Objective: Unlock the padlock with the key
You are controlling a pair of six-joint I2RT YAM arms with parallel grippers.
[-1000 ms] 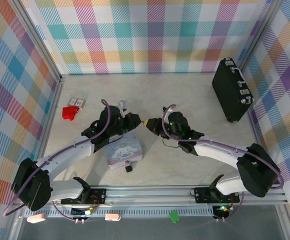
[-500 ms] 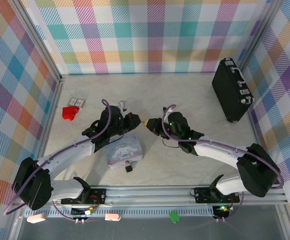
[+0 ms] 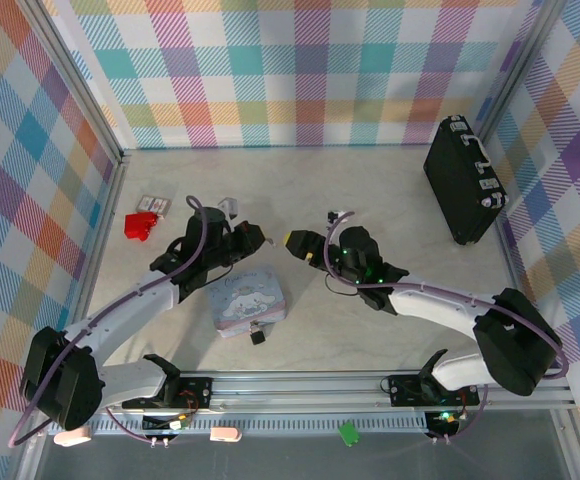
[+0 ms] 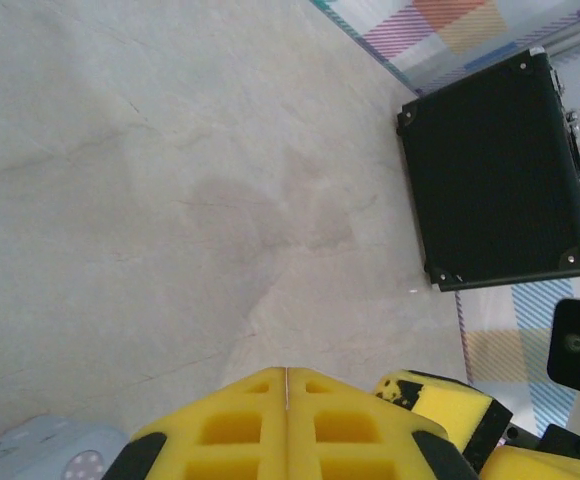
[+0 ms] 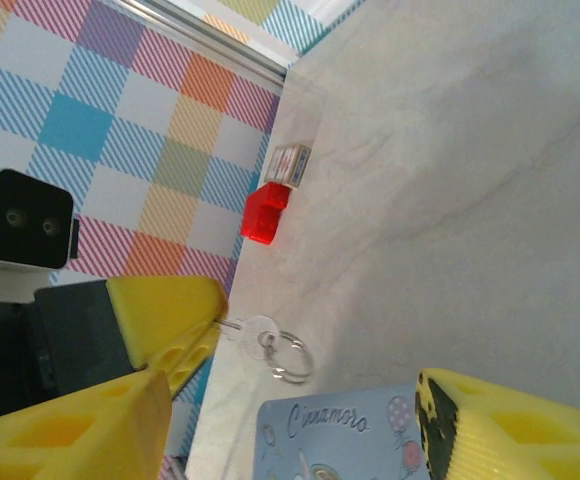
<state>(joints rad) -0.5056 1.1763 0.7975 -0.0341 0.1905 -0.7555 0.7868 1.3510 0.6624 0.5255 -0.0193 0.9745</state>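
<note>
So the left tool (image 4: 286,378) has its chunky yellow foam-looking pads squeezed flat together, just a thin seam between them. From the right wrist cam you can see it's pinching the key (image 5: 255,332) by the blade. The flat round silvery head sticks out with a thin wire split ring (image 5: 290,358) hanging off it, up above the tabletop (image 3: 370,190), which is pale and marble-patterned.

The right tool (image 5: 290,400) is spread wide with nothing in it, and its blocky yellow fingers (image 5: 70,425) have square cut-outs. In the top view the two tools face each other, close but not touching.

The padlock (image 3: 257,336) is a tiny black square thing sitting right at the near edge of the pastel cartoon tin (image 3: 250,303), near the arm bases.

Also around: a hard black case (image 3: 463,180) with metal corners and latches on the far right, and a glossy red plastic piece (image 3: 140,224) on the left.
</note>
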